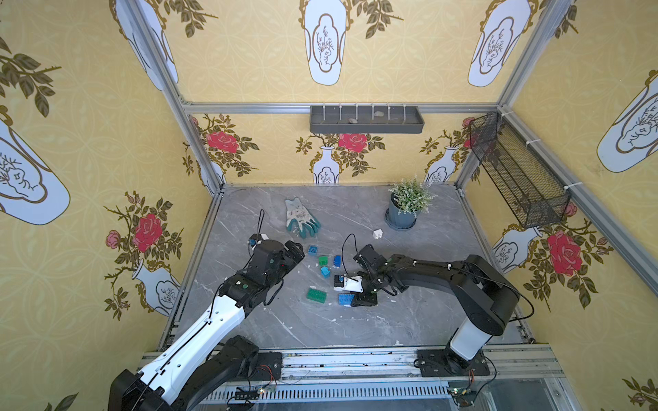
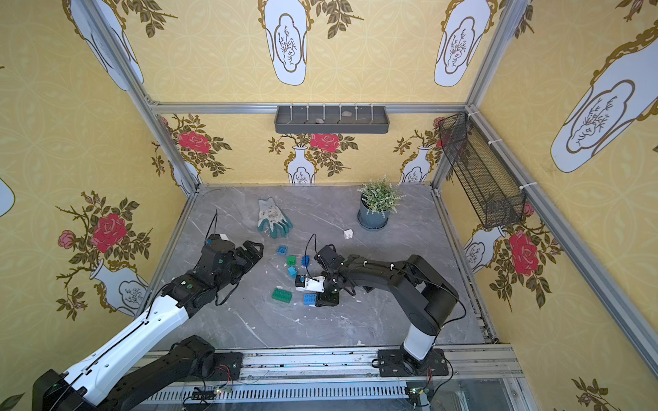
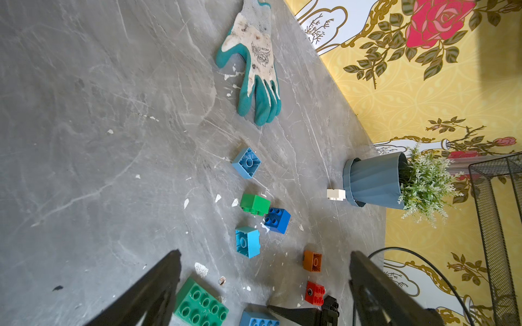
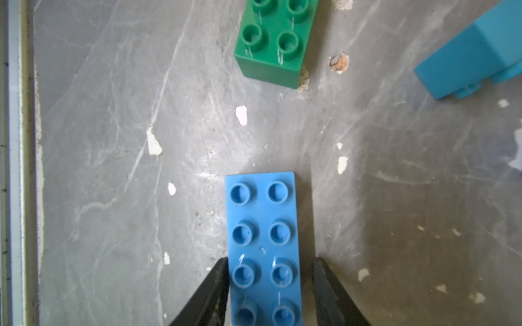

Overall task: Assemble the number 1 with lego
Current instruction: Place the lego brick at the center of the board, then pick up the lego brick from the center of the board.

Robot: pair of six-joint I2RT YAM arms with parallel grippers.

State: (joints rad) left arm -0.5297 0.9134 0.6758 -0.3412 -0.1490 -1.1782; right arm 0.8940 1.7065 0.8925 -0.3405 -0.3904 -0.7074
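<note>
Grey marbled surface [image 4: 113, 169] — right pincer [image 4: 271, 262] spread astride long blue brick [image 4: 264, 225], left pincer [image 3: 264, 252] spread and empty; brick likely light, rigid, slick — pinch its long sides.

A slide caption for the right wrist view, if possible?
Right gripper straddling the long blue brick, long green brick nearby.

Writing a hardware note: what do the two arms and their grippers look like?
Both arms are mostly black with one white shell link each: the left arm has a long one with a black cable along it, the right arm a short one near its base. Black cables loop above both wrists. The left gripper and right gripper have black, tapering fingers.
</note>
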